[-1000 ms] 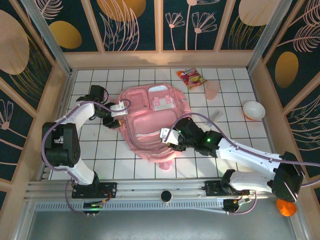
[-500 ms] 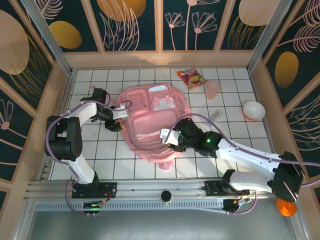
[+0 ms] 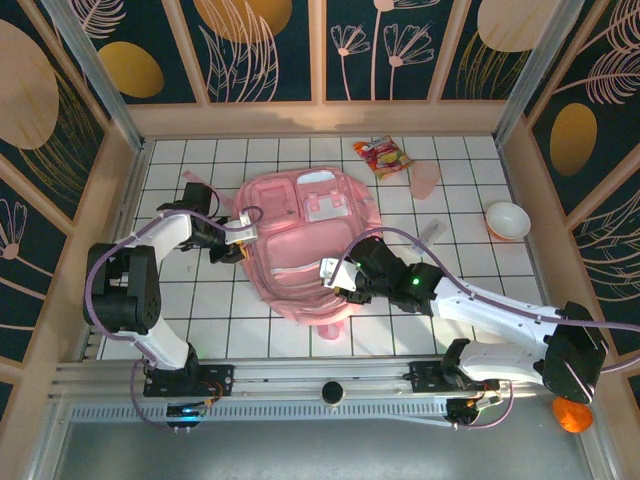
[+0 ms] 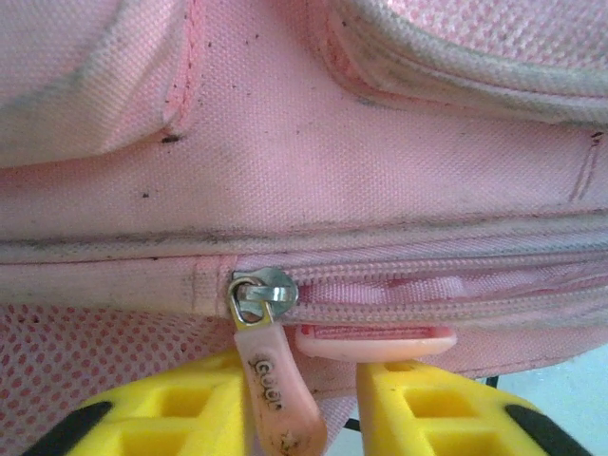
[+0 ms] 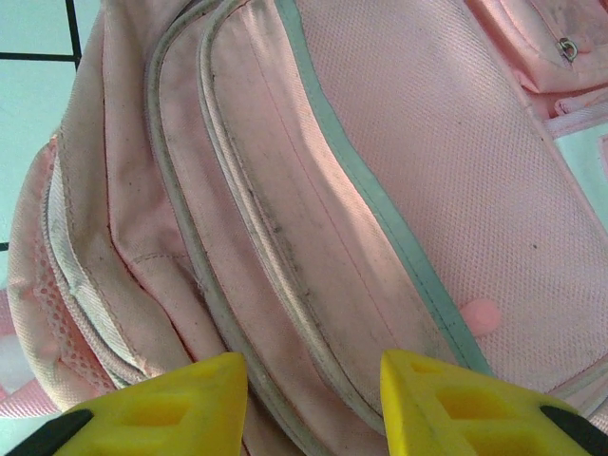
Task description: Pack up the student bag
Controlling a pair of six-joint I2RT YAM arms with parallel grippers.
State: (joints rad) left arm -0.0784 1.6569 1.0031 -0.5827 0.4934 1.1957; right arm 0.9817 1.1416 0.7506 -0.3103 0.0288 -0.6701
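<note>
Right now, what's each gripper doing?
Left gripper: open, straddling the student bag zipper pull, not clamped.
Right gripper: open, holding nothing, over the bag.

White tiled desk (image 3: 200,300). Pink bag (image 3: 300,215) flat at centre. Snack packet (image 3: 383,156) at far edge, pink cup (image 3: 426,179) near it. Bowl (image 3: 507,220) at right.

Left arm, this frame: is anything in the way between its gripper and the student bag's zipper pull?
Nothing visible does. In the left wrist view the zipper pull hangs from the student bag between the left gripper's yellow fingers; only the bag's own fabric is around it.
</note>
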